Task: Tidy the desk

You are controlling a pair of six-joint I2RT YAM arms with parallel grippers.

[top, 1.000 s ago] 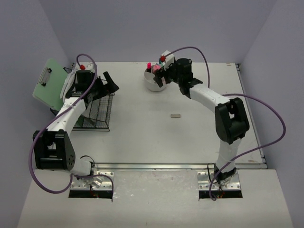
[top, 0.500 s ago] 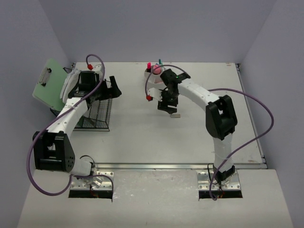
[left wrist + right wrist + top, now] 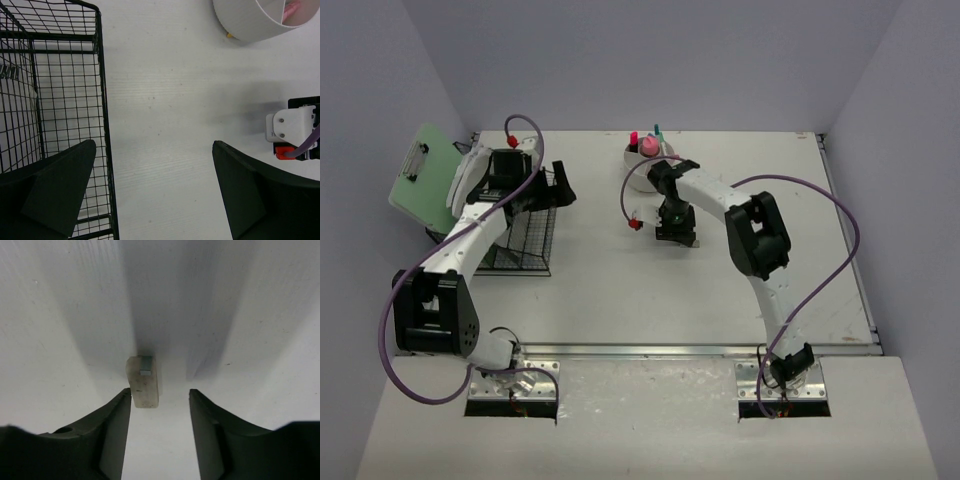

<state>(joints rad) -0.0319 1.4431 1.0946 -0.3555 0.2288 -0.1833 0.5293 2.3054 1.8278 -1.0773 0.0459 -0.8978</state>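
1. Since the earlier view, the right gripper (image 3: 677, 232) has swung off the white round bowl (image 3: 642, 168) and dropped to the near side of it, its jaws narrowing. The left arm (image 3: 470, 235) has barely shifted.
2. Far left of the bowl, one green plastic clipboard (image 3: 420, 172) leans on the wall (image 3: 380, 110), probably parked out of the way.
3. Left of the bowl stands one black wire-mesh basket (image 3: 523, 240), likely a bin for loose items.
4. The left gripper (image 3: 155, 155) hovers between basket and bowl, fingers spread wide and empty, seemingly waiting.
5. The bowl sits on the off-white desk (image 3: 620, 300), towards its far edge, and holds pens (image 3: 655, 132). At least two tips show, but the exact count is unclear.
6. On the near side of the bowl lies one small pale rectangular eraser (image 3: 144, 382). The right gripper straddles it with jaws half spread, one finger just beside it and not yet pinching. I judge it is lined up for a pick.
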